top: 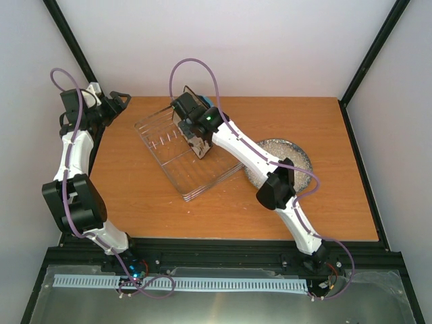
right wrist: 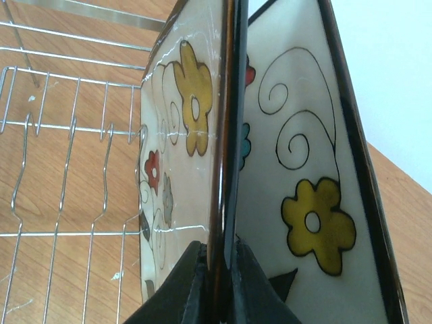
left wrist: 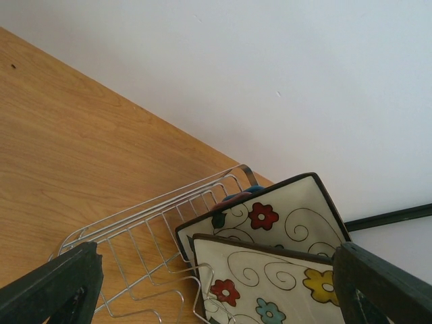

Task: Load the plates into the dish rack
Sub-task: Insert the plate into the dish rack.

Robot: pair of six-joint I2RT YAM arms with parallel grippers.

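The silver wire dish rack (top: 169, 145) lies at the middle of the table. My right gripper (top: 197, 140) is over it, shut on the dark rim of a square cream flowered plate (right wrist: 182, 135) that stands on edge among the tines. In the right wrist view the gripper (right wrist: 219, 253) pinches that rim, and a second square flowered plate (right wrist: 304, 175) stands just beside it. Both plates show in the left wrist view (left wrist: 270, 283), with a blue plate's edge (left wrist: 246, 194) behind them. The round grey speckled plate (top: 297, 152) lies flat on the table, partly under my right arm. My left gripper (top: 118, 101) is open and empty at the far left.
The rack's wire tines (right wrist: 67, 135) stand left of the held plate. The table's back edge meets a white wall (left wrist: 270, 81). Black frame posts (top: 374, 50) stand at the back corners. Bare wood (top: 135, 196) lies in front of the rack.
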